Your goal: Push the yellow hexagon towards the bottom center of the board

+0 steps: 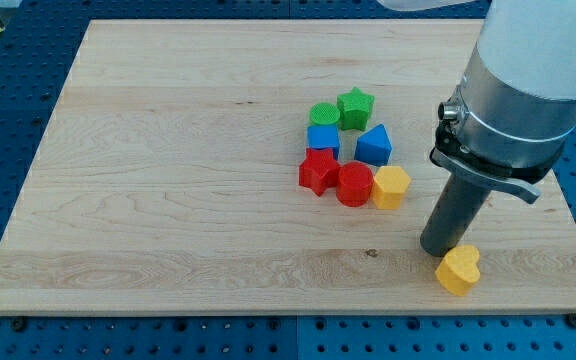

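Wooden tabletop (168, 180), one board, rectangular, resting on a blue perforated base. No fingers fitted, so nothing opens, closes or holds; the arm ends in a dark rod, my tip (436, 250), standing at the view's lower right. Yellow hexagon (390, 187): task item, at the right end of a central cluster, touching or just beside the red round block (354, 184). Cluster also holds a red star (318, 171), a blue cube-like block (323, 139), a blue triangular block (373, 145), a green round block (323, 114) and a green star (355, 108). Yellow heart (459, 270): separate, touching or just beside my tip on its lower right, near the bottom edge. Step in hand, as judged: approach, with the hexagon not yet contacted. Next move calls for carrying my tip round to the hexagon's upper right, then pushing down and left. Open room: the bottom centre lies bare; the board's edge sits close below it, so the push should stop short.
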